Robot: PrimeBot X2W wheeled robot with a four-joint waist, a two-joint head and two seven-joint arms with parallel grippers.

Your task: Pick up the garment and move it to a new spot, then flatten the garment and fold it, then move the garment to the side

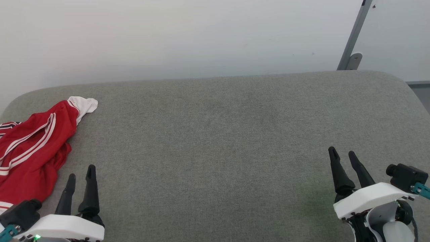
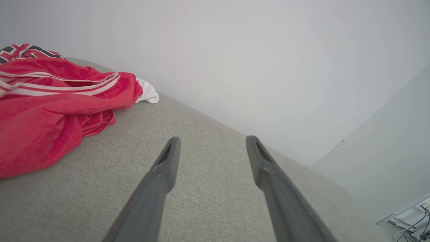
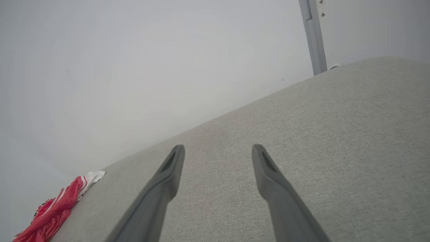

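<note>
The garment point(image 1: 30, 151) is a red jersey with white striped trim and a white sleeve end, lying crumpled at the far left of the grey fabric surface point(image 1: 215, 141). In the left wrist view the garment point(image 2: 50, 111) bunches at the upper left, with black lettering at its far edge. The right wrist view shows the garment point(image 3: 57, 208) small at the lower left. My left gripper point(image 1: 80, 171) stands open just right of the cloth, apart from it, empty point(image 2: 211, 141). My right gripper point(image 1: 342, 153) is open and empty at the lower right point(image 3: 218, 149).
A pale wall rises behind the surface's rounded back edge. A grey metal post point(image 1: 352, 37) with a bracket stands at the back right. Cables point(image 2: 413, 222) lie on the floor beyond the surface's edge in the left wrist view.
</note>
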